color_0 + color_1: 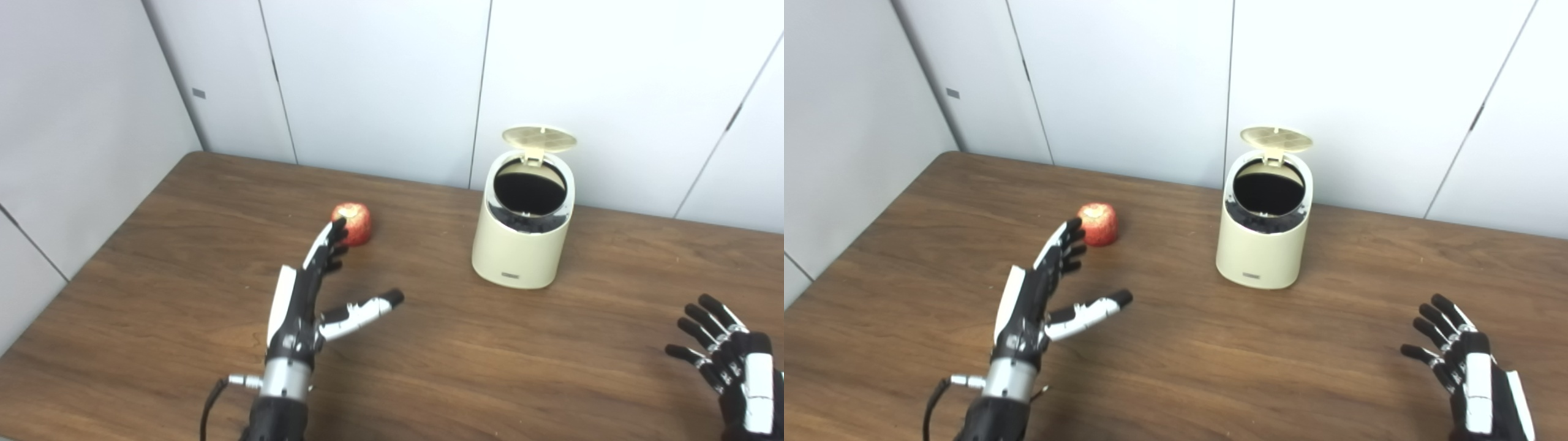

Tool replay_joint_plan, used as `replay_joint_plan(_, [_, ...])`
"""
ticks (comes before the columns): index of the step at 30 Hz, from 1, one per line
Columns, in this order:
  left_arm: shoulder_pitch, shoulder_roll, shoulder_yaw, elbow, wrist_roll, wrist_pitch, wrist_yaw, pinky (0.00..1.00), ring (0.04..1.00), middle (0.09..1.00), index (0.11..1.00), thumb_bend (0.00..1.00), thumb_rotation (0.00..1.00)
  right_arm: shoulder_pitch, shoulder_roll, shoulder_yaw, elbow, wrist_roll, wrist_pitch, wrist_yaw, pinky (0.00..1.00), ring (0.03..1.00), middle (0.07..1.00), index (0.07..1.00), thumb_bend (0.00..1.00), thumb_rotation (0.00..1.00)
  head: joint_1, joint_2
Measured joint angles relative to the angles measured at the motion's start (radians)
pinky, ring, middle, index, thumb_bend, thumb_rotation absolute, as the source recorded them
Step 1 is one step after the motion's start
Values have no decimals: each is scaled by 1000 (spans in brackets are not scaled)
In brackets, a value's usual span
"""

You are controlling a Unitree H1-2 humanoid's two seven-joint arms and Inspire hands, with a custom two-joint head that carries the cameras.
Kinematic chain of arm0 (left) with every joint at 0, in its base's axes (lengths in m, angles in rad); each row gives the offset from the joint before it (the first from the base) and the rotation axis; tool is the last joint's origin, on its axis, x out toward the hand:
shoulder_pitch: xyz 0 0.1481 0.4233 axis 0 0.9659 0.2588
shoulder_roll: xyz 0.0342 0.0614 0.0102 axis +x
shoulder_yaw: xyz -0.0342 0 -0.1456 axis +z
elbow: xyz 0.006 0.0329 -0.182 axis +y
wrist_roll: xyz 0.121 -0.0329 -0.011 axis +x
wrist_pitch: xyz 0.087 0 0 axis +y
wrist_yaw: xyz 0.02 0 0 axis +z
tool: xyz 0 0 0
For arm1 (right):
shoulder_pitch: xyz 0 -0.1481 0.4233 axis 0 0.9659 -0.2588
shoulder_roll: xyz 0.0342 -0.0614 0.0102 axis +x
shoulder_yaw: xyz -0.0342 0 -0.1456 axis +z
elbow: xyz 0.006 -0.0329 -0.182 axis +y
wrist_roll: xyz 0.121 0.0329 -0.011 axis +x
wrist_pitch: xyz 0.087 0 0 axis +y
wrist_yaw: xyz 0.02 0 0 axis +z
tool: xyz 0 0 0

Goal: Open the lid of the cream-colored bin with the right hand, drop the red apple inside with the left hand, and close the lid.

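Already the bin [522, 236] stands with lid [539, 138] up, so the spread, empty left hand [306, 294] reaches toward the apple [353, 223] while the right hand [732, 355], open and empty, waits near right on the desk [465, 355].

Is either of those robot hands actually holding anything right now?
No. The left hand is open, its fingers reaching toward the apple but not around it. The right hand is open too, holding nothing.

Cream-colored bin [1263, 245] stands on a wooden table [1176, 367], lid [1276, 139] raised. Left hand [1041, 294], fingers spread, reaches near a red apple [1098, 224].
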Motion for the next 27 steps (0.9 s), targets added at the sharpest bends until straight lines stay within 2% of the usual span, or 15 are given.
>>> replay_joint_plan(4, [-76, 39, 15, 0, 65, 51, -21, 822, 864, 890, 924, 936, 284, -9, -1, 3, 3, 11, -1, 19, 743, 896, 897, 902, 740, 1000, -21, -8])
replay_joint_plan(7, [-127, 62, 39, 17, 69, 69, -33, 817, 867, 901, 929, 939, 267, -10, -2, 5, 7, 14, -1, 27, 815, 923, 920, 916, 733, 1000, -31, -6])
replay_joint_plan(11, [-190, 167, 47, 81, 101, 105, -85, 845, 895, 921, 950, 935, 276, -10, -2, 6, 5, 3, -1, 24, 916, 952, 942, 940, 715, 1000, -35, -6])
replay_joint_plan(14, [-229, 228, 57, 124, 122, 116, -104, 819, 903, 920, 941, 958, 257, -6, -2, 6, -13, -5, 2, 22, 967, 970, 949, 947, 731, 1000, -38, -6])
replay_joint_plan(19, [-300, 285, 50, 219, 159, 132, -114, 731, 869, 915, 928, 964, 257, -6, -2, 10, -24, -6, 9, 23, 999, 982, 954, 955, 752, 1000, -35, -12])
replay_joint_plan(24, [-370, 352, 6, 335, 191, 132, -138, 798, 923, 949, 940, 992, 306, -6, -2, 10, -42, -2, 23, 24, 1000, 984, 960, 961, 741, 1000, -40, -9])
replay_joint_plan(27, [-399, 384, -23, 394, 200, 127, -155, 790, 943, 963, 952, 983, 322, -6, -2, 10, -51, 1, 34, 24, 1000, 984, 961, 958, 740, 1000, -43, -8])
